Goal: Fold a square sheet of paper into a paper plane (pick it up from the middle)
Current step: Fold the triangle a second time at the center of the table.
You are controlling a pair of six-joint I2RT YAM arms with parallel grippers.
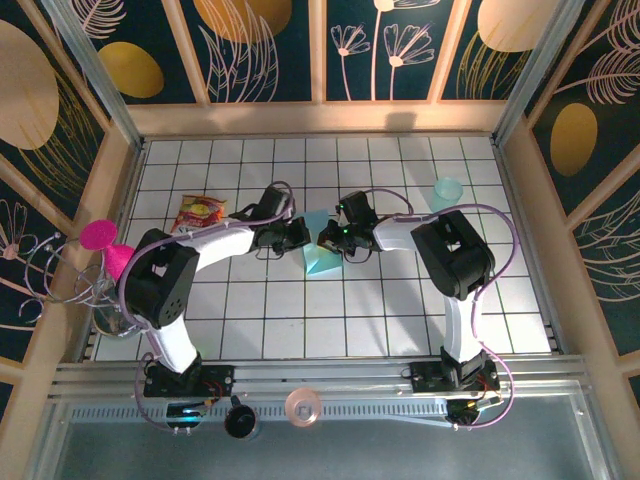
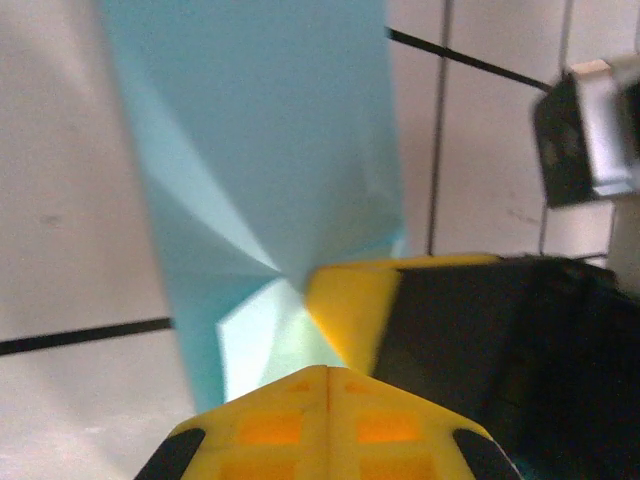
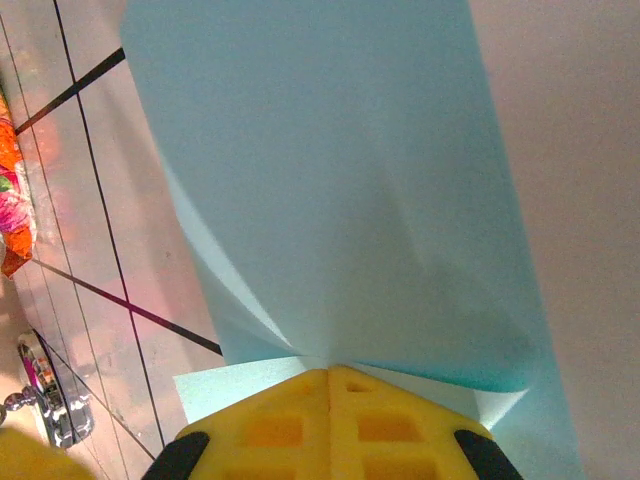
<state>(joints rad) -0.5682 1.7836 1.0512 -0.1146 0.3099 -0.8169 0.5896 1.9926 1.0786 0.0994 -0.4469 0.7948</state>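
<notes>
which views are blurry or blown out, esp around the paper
Left wrist: the thin light-blue paper sheet is soft, with a washed-out bright patch just ahead of the left claw. Right wrist: the paper is soft too, and the white tiled table has a pink cast. Top external: sharp and evenly lit.

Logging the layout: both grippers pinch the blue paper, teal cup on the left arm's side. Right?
No: the top view shows the teal cup on the right arm's side. Only the right gripper is on the blue paper; the left gripper is shut above it.
</notes>
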